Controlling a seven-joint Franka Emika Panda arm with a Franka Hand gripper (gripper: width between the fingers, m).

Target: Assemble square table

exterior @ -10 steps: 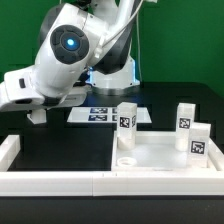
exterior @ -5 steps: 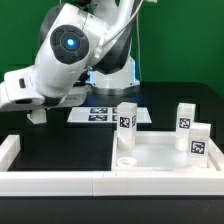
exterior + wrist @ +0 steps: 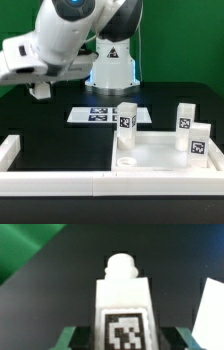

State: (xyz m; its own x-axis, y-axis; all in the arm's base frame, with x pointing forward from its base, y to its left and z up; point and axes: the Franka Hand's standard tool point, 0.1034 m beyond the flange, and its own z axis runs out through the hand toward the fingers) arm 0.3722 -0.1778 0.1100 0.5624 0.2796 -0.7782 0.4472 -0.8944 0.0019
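Note:
The square table top [image 3: 160, 152] lies flat in the front corner at the exterior view's right. Three white tagged legs stand on it: one [image 3: 126, 120] at its far-left corner and two [image 3: 186, 117] [image 3: 199, 140] at the right. My gripper [image 3: 40, 90] hangs high over the table at the exterior view's left. In the wrist view a fourth white leg [image 3: 125, 297] with a black-and-white tag and a rounded peg end runs out from between my green fingers [image 3: 75, 339]. My gripper [image 3: 128, 339] is shut on this leg, carried off the table.
The marker board [image 3: 100, 113] lies on the black table behind the table top. A long low white border wall [image 3: 55, 181] runs along the front, with another piece [image 3: 8, 150] at the left. The arm's base [image 3: 110, 70] stands at the back centre.
The arm held still in the two earlier frames. It has since risen and swung, carrying the gripper upward at the exterior view's left. The table top and its three legs have not moved.

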